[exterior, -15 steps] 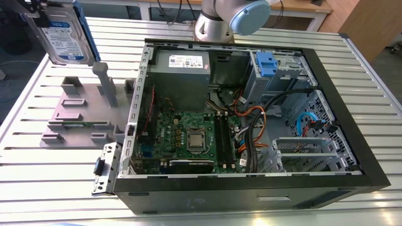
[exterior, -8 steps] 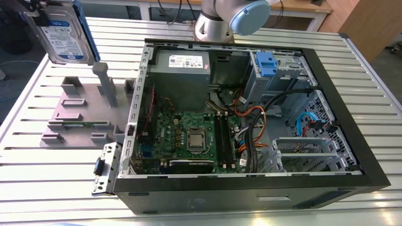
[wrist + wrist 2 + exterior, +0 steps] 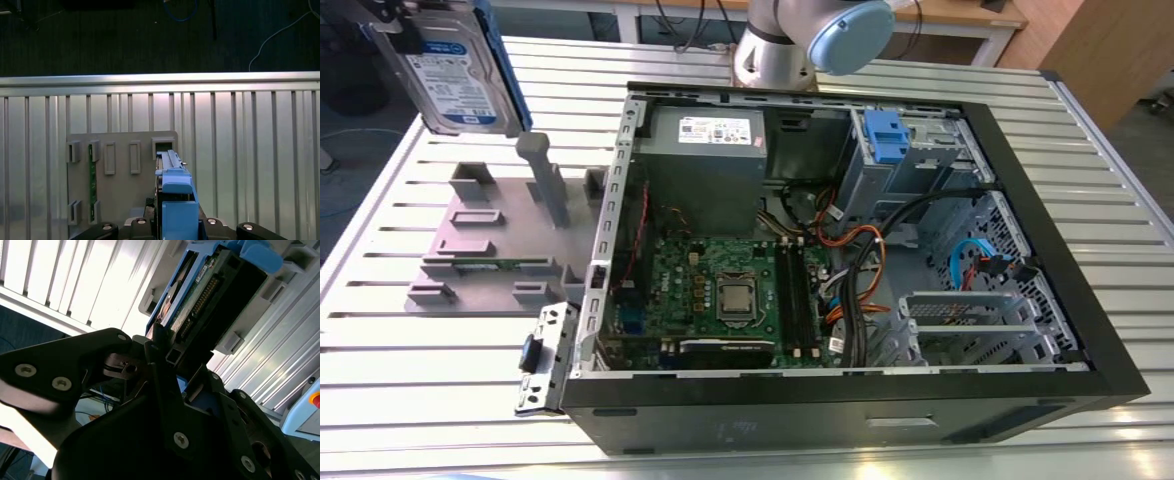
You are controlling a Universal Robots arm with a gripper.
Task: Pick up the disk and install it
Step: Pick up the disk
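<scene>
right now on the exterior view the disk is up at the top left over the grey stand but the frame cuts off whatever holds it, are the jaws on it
Observer: Yes. In the second wrist view the jaws are closed on the disk, gripping its near end.
Operator: where is it over the stand
Observer: The first wrist view looks along it edge-on: its far end lines up with the corner slot of the stand.
Operator: anything else on it
Observer: The second wrist view shows a row of connector pins on its dark side, inside the blue carrier.

Blue-framed silver disk (image 3: pixel 447 65); grey stand (image 3: pixel 467 235)
</scene>
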